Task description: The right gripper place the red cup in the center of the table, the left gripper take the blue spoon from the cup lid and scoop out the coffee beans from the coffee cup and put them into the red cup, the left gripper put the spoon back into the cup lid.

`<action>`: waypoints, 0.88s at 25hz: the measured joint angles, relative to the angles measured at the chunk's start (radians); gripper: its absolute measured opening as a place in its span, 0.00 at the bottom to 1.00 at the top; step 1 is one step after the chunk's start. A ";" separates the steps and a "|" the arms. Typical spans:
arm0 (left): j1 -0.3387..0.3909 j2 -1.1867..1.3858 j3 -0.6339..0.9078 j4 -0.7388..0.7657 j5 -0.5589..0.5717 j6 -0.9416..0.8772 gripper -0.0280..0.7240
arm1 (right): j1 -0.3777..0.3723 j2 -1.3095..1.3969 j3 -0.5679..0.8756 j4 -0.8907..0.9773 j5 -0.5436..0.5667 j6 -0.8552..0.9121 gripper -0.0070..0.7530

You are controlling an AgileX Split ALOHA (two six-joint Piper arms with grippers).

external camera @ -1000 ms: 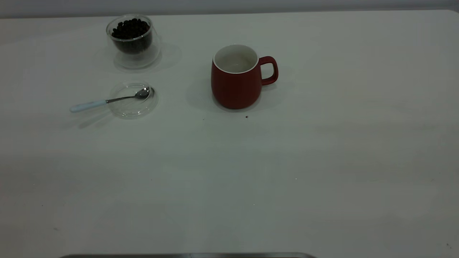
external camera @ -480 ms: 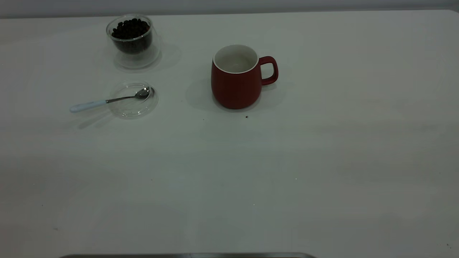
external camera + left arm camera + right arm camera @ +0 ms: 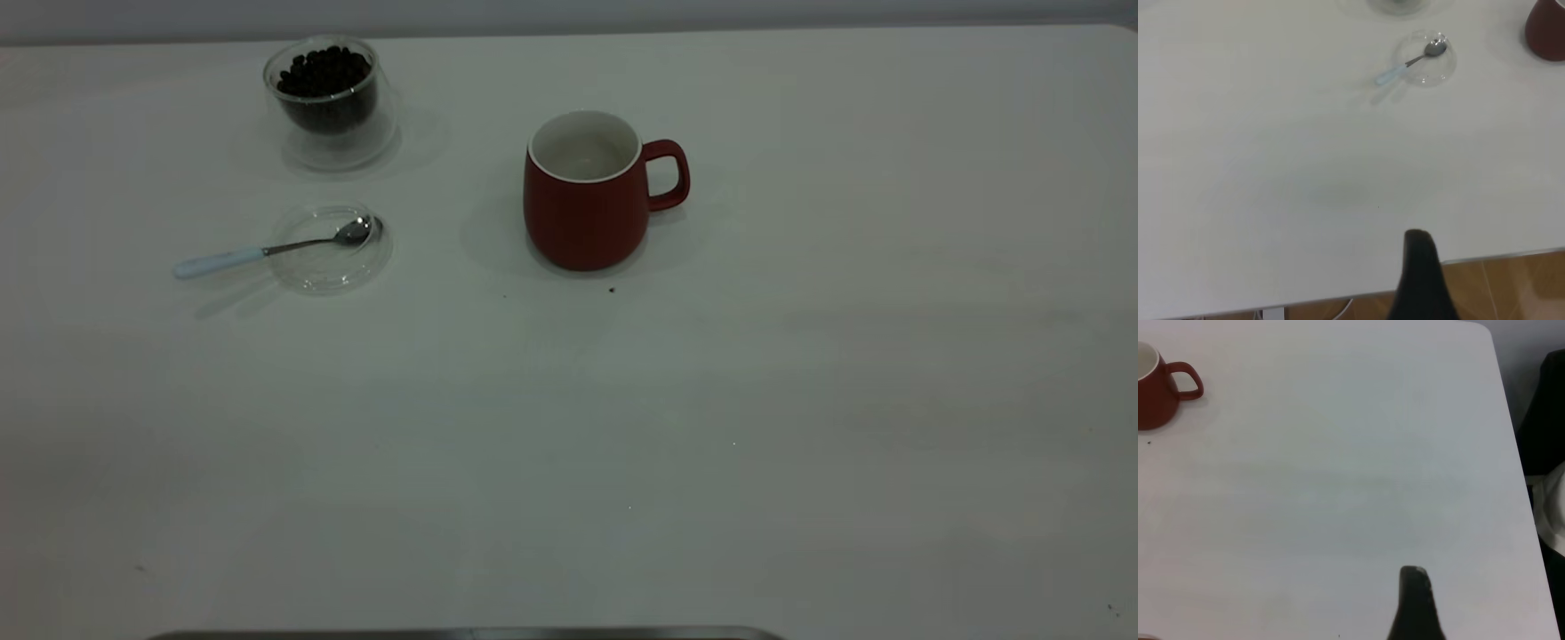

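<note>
A red cup (image 3: 587,191) stands upright mid-desk (image 3: 800,400). To its left a blue spoon (image 3: 267,251) rests in the cup lid (image 3: 331,247), behind which the coffee cup (image 3: 329,100) holds coffee beans (image 3: 324,73). Both arms hang back at the desk edge; whether their fingers are apart or together can't be made out.

A wide stretch of the table (image 3: 800,400) lies bare across the lower and right parts of the exterior frame. Obstacles cluster in the upper left: the coffee cup (image 3: 331,100), and just below it the cup lid (image 3: 330,247), with the blue spoon (image 3: 267,251) reaching past the lid's left rim. The red cup (image 3: 587,191) stands apart at upper centre (handle pointing right), with an open lane between it and the glassware.
</note>
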 joint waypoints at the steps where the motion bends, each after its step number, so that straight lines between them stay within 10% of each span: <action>1: 0.000 -0.001 0.000 0.000 0.000 0.001 0.83 | 0.000 0.000 0.000 0.000 0.000 0.000 0.79; 22: 0.000 -0.001 0.000 0.000 0.000 0.002 0.83 | 0.053 0.000 0.000 0.000 0.000 -0.001 0.79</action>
